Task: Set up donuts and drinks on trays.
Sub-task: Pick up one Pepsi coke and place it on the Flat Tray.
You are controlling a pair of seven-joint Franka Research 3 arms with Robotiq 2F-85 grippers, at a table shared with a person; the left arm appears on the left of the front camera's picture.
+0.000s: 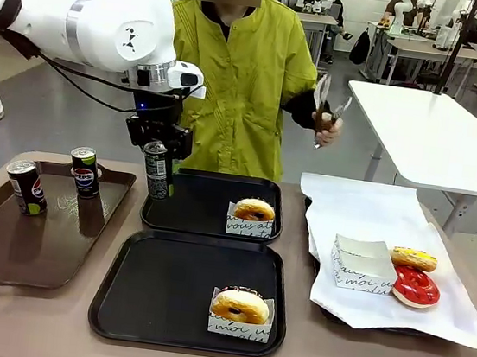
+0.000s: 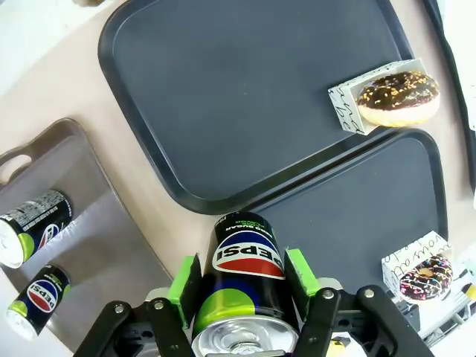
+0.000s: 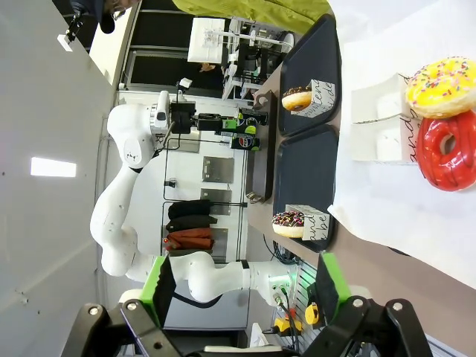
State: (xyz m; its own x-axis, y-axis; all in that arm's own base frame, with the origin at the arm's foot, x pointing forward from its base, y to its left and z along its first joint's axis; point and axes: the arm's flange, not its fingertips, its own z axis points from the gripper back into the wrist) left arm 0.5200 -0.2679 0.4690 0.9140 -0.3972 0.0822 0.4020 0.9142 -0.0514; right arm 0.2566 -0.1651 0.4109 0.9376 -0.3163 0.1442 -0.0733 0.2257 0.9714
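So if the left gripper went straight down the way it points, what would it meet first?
The can clamped in the left gripper would land first, roughly on the left rim of the far black tray, or the table just beside it; depth is unclear.

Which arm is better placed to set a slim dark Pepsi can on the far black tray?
Left: the left gripper holds a can at that tray's rim; the right gripper stands open, empty.

I see two black trays edge to edge mid-table: far tray (image 1: 200,207), near tray (image 1: 164,287). Each carries one chocolate-topped donut in white box, right side: far donut (image 1: 254,210), near donut (image 1: 240,305). Held can (image 1: 156,173) upright in left gripper (image 2: 242,286), at far tray's left rim. Two cans (image 1: 27,187) (image 1: 85,171) upright on brown tray (image 1: 4,245). Yellow donut (image 1: 413,258), red donut (image 1: 416,286) unboxed on white paper (image 1: 365,211).
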